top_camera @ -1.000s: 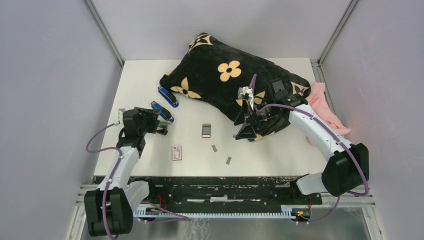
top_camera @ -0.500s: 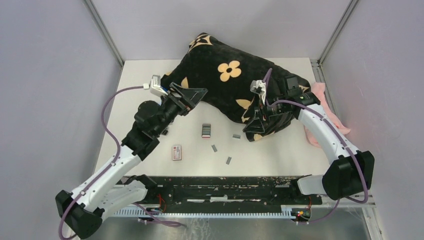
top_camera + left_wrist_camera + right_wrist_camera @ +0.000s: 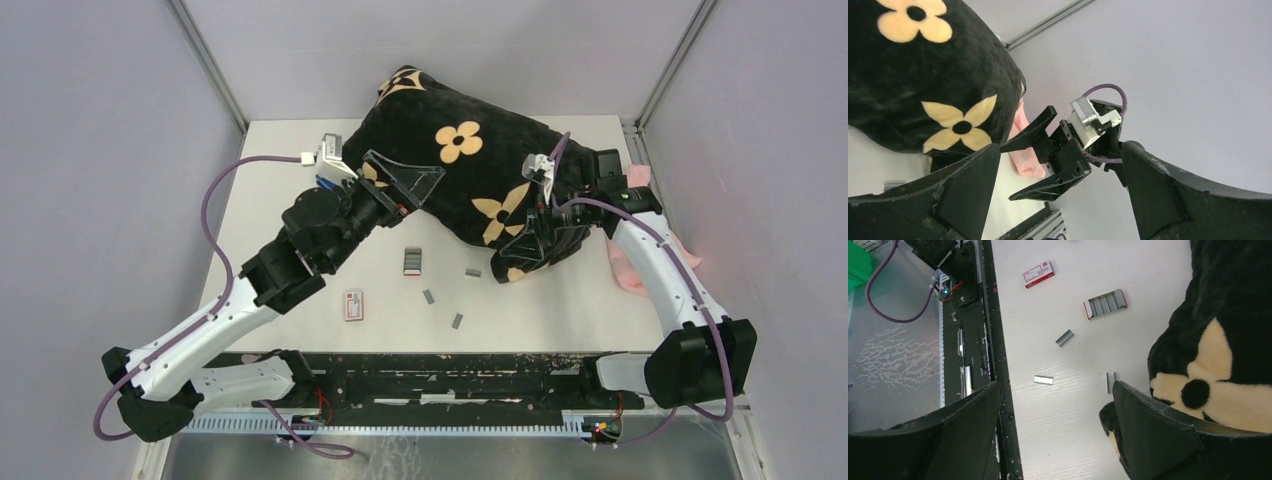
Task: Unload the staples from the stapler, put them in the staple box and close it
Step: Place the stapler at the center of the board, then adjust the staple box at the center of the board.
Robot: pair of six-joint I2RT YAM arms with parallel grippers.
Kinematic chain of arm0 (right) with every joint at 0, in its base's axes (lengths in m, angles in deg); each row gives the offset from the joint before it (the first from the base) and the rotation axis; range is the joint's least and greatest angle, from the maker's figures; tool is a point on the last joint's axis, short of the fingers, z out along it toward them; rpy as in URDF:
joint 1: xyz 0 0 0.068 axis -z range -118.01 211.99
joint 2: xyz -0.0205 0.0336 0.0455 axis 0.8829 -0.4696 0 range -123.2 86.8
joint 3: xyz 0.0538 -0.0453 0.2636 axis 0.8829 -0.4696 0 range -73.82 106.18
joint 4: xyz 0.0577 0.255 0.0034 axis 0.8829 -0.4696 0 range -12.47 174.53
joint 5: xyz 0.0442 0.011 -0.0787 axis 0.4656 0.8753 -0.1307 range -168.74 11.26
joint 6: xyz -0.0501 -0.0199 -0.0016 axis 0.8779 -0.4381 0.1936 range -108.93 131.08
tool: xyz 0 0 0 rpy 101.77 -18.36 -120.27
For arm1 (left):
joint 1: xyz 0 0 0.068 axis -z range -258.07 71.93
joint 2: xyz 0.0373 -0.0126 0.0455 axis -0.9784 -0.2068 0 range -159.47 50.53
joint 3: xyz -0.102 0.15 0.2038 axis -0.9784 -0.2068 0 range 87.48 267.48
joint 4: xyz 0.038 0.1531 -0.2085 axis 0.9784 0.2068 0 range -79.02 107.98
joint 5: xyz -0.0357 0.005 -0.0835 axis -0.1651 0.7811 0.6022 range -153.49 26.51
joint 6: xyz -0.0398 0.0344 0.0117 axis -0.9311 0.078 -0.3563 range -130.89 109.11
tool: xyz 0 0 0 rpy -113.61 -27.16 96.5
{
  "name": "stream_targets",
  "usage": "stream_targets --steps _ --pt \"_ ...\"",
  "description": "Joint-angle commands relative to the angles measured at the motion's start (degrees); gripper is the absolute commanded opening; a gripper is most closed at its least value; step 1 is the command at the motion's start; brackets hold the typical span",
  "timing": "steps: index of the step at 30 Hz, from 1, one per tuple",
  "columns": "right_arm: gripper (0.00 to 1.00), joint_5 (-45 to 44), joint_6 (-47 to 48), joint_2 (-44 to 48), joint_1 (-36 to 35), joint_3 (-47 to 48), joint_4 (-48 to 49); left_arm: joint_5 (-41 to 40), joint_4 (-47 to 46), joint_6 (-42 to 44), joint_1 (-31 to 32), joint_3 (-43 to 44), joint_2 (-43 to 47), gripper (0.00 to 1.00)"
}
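Left arm swung up off the table's (image 3: 570,310) left side and now stretches over the black flowered cushion (image 3: 500,150). Left gripper (image 3: 415,185) has its fingers spread wide, nothing between them. Right gripper (image 3: 515,252) shifted a bit right at the cushion's front edge, fingers also wide apart and empty. Three short strips of staples (image 3: 428,296) lie loose on the table: one just beside the cushion's front corner, two nearer the arm bases. Grey tray (image 3: 412,261) sits near them, white-and-red box (image 3: 353,305) further left.

No legible text anywhere; print on the small white-and-red box (image 3: 1038,274) too small.
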Motion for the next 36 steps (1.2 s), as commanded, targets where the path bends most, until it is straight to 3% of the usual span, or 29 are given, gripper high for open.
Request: stream_targets --steps 1,8,11,16,21,27,36 --pt "0.88 2.18 1.38 1.11 1.65 0.12 0.91 -2.7 2.79 3.06 0.18 5.74 -1.24 0.97" --pt "0.89 2.39 1.61 1.18 2.05 -0.64 1.31 -0.91 3.04 4.14 0.15 7.13 -3.44 0.97" --pt "0.88 2.4 1.41 1.13 2.09 -0.72 1.53 -1.62 1.64 8.82 0.1 4.51 -2.84 0.98" --pt "0.88 2.99 0.14 2.48 2.14 -1.83 3.4 -4.23 -4.74 20.25 0.18 -9.31 3.35 0.99" --pt "0.88 3.71 -0.48 3.45 2.25 -2.27 4.13 1.65 -14.53 31.78 0.13 -25.69 12.01 0.99" --pt "0.89 4.36 -4.38 7.18 2.56 -4.88 9.2 2.94 -18.11 33.01 0.08 -34.68 17.29 0.99" --pt "0.89 5.59 -5.99 9.31 3.38 -7.58 12.82 3.76 -20.62 29.97 0.14 -37.14 10.23 0.99"
